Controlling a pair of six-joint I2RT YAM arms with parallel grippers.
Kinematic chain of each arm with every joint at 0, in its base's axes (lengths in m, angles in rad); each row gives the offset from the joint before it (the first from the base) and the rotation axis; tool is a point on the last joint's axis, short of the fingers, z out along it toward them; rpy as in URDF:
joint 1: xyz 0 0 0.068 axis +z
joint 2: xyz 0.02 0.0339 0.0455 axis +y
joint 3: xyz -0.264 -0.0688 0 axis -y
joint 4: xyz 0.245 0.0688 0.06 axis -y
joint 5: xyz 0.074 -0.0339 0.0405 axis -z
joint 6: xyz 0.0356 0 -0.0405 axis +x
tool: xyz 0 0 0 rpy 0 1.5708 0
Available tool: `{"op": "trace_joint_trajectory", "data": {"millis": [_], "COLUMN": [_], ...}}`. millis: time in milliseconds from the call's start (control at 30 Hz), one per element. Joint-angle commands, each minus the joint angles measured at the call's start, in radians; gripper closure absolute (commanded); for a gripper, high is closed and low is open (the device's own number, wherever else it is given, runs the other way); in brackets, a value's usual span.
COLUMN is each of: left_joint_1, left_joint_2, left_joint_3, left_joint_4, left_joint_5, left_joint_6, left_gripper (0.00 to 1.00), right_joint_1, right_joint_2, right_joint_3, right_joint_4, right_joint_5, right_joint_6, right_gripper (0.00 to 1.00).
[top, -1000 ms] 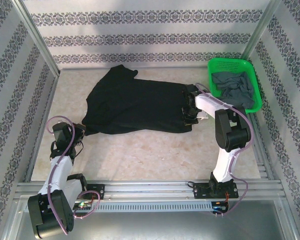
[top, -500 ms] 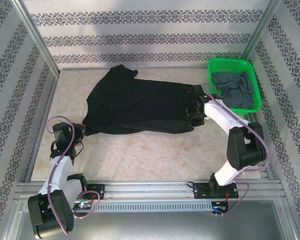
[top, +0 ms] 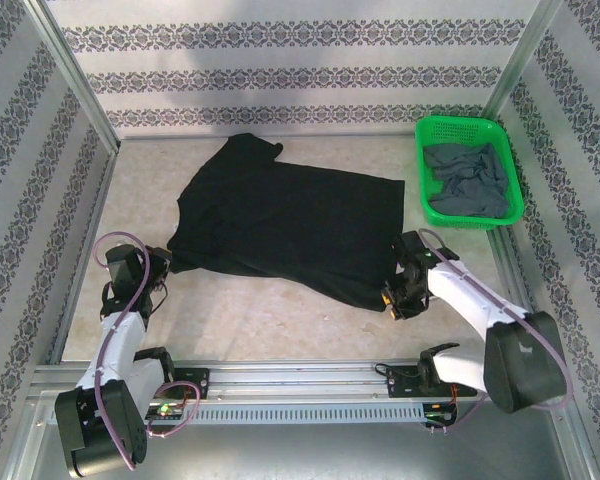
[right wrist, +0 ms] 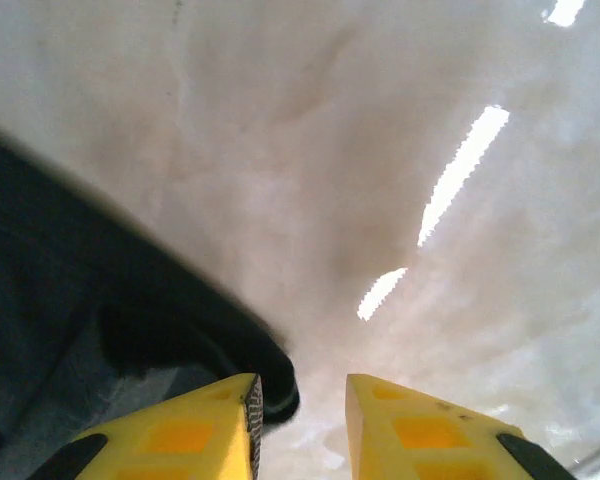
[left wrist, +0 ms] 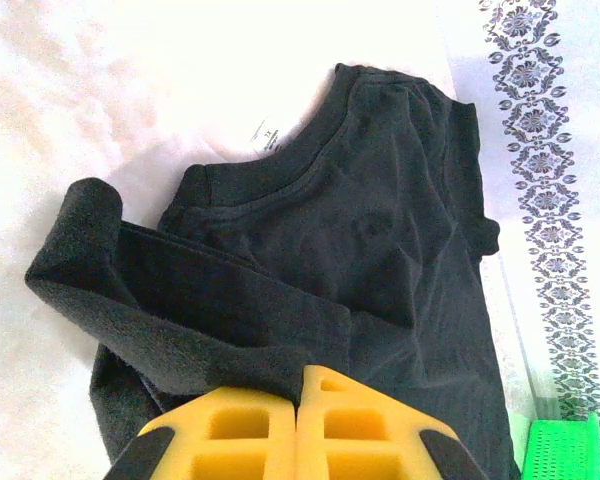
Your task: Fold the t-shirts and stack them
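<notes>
A: Where do the tools stand?

B: Toward the table's (top: 280, 325) front edge. The left gripper (left wrist: 298, 385) has its fingers pressed together on a fold of the black t-shirt (top: 280, 215). The right gripper (right wrist: 302, 400) is spread, and the cloth corner is beside one finger, not between.

A: So what is good advice?

B: I think the right should pinch that corner fully, then both pull evenly. The grey t-shirt (top: 467, 180) lies in the green basket (top: 458, 124), at the far right corner.

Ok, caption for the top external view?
Plain black cloth t-shirt spread out, right pincer at its near corner, slate grey shirt crumpled in green plastic mesh basket.
</notes>
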Motion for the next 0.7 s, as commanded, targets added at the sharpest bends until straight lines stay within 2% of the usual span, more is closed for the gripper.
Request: {"op": "trace_joint_trajectory", "data": {"millis": [0,67,233,433,667], "left_joint_1": [-0.015,-0.016,-0.018,-0.022,-0.024], "left_joint_2": [-0.001,0.002,0.002,0.002,0.001], "left_joint_3": [-0.007,-0.008,-0.012,-0.007,0.001], "left_joint_4": [0.01,0.013,0.018,0.02,0.021], "left_joint_5": [-0.002,-0.002,-0.002,-0.006,-0.01], "left_joint_6": [-0.006,-0.007,-0.009,-0.002,0.003], "left_gripper": [1.0,1.0,1.0,1.0,1.0], "right_joint_1": [0.008,0.015,-0.003,-0.013,-0.018], "right_joint_2": [-0.049,-0.054,0.026,0.163,0.211], "right_joint_3": [0.012,0.013,0.03,0.123,0.134], "right_joint_4": [-0.056,-0.057,0.091,0.129,0.126], "right_joint_5": [-0.012,-0.004,-0.032,-0.067,-0.075], "right_joint_6": [0.049,0.112,0.259,0.318,0.324], "right_gripper": [0.7,0.68,0.66,0.65,0.66]}}
